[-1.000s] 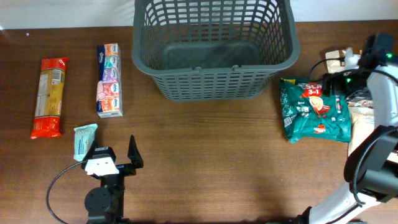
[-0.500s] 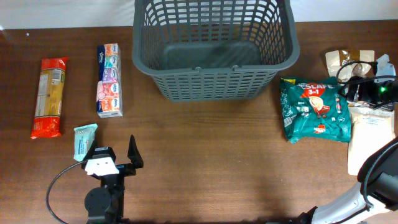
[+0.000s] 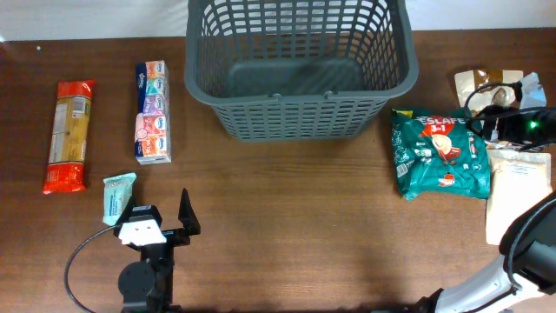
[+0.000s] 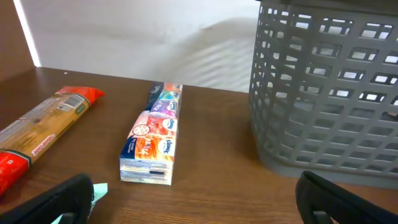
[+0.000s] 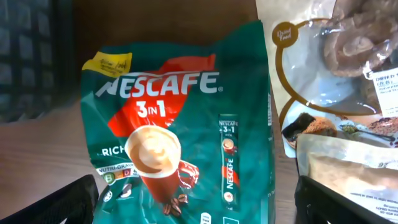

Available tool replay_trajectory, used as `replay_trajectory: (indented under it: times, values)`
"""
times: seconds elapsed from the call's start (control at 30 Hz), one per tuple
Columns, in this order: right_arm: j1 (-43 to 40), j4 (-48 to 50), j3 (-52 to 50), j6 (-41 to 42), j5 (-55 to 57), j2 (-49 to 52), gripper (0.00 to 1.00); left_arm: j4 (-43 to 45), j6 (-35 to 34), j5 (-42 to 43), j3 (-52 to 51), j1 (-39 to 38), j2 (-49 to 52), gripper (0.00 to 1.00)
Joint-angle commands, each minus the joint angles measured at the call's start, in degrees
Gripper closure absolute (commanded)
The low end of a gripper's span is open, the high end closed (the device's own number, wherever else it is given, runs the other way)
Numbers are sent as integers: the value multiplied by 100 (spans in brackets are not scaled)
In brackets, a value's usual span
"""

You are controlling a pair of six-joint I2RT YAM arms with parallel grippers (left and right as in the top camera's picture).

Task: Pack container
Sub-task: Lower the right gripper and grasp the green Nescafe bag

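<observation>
You have the large dark grey plastic basket [image 3: 300,117] at top centre of the overhead frame: rectangular, rounded corners, lattice-slotted walls under a solid rim. It sits on the brown wood-grain table [image 3: 287,235], in the same spot as a second ago.

Your left gripper [image 3: 156,219], lower left, has its jaws spread wide and holds nothing; it is unmoved. Your right gripper [image 5: 199,208], also wide apart and empty, faces the glossy green foil coffee-mix bag [image 3: 439,156] at right. Its arm has swung off the clear-windowed pouch of brown pieces [image 3: 469,83], which now shows at upper right. Below that lies a pale matte pouch [image 3: 517,196].

At left:
- a long crinkly red-orange pasta packet [image 3: 68,135]
- a flat-sided block of wrapped tissue packs [image 3: 153,111]
- a small teal sachet [image 3: 117,196] just beside the left gripper
</observation>
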Motion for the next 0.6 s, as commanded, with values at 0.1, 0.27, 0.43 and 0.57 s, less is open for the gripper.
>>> replay_trajectory:
  times: [0.1, 0.27, 0.43, 0.57]
  values:
    - [-31, 52, -317, -105, -142, 345, 1, 7, -9, -28, -31, 35, -48, 1]
    - [-4, 232, -540, -105, -138, 396, 1, 7, -9, -28, -31, 35, -48, 1]
    - [-4, 328, -704, -105, -116, 396, 1, 9, -9, -28, -31, 35, -48, 1]
    - [-4, 398, -793, -105, -116, 396, 1, 9, -9, -28, -31, 35, -48, 1]
